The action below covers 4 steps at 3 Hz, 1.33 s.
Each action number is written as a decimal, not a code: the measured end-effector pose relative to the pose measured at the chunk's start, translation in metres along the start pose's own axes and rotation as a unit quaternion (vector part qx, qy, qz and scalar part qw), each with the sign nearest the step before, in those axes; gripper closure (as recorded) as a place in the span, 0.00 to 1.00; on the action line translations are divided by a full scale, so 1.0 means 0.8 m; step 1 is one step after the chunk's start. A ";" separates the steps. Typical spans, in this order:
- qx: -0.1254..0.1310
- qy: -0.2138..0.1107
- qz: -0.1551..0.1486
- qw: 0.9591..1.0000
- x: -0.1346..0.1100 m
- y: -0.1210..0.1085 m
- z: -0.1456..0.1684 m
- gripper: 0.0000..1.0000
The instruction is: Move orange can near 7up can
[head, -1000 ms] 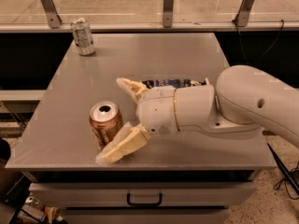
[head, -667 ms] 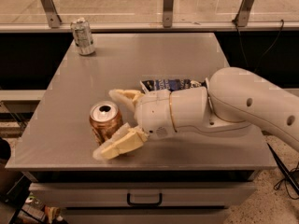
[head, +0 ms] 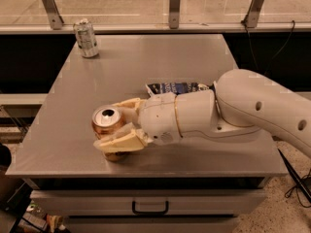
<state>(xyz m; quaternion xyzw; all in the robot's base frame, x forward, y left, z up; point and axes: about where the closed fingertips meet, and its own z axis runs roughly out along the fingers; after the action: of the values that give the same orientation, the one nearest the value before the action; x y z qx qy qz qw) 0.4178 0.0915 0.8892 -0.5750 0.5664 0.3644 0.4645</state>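
The orange can (head: 106,122) stands upright near the front left of the grey table (head: 146,57), copper-coloured with a silver top. My gripper (head: 107,125) reaches in from the right with its cream fingers on both sides of the can. One finger (head: 119,142) lies across the can's front and the other (head: 127,104) sits against its back, and the gripper is still closing on the can. The can rests on the table. The 7up can (head: 86,39), silver-grey with a dented top, stands at the far left corner, well away from the gripper.
A dark blue snack bag (head: 175,88) lies on the table behind my wrist, partly hidden by the arm. A railing with metal posts (head: 174,6) runs behind the table. A drawer with a handle (head: 150,208) sits under the front edge.
My gripper has moved left onto the orange can, and its fingers have gone from spread wide beside the can to partly closed around it. Neither can has moved.
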 end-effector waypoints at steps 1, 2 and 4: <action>-0.002 0.001 -0.002 1.000 -0.002 0.002 0.002 0.87; -0.003 0.001 -0.004 1.000 -0.005 0.004 0.004 1.00; 0.007 0.005 0.021 1.000 -0.019 -0.050 -0.004 1.00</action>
<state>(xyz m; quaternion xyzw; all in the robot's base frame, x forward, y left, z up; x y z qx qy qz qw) 0.4556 0.0902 0.9096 -0.5620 0.5830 0.3670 0.4578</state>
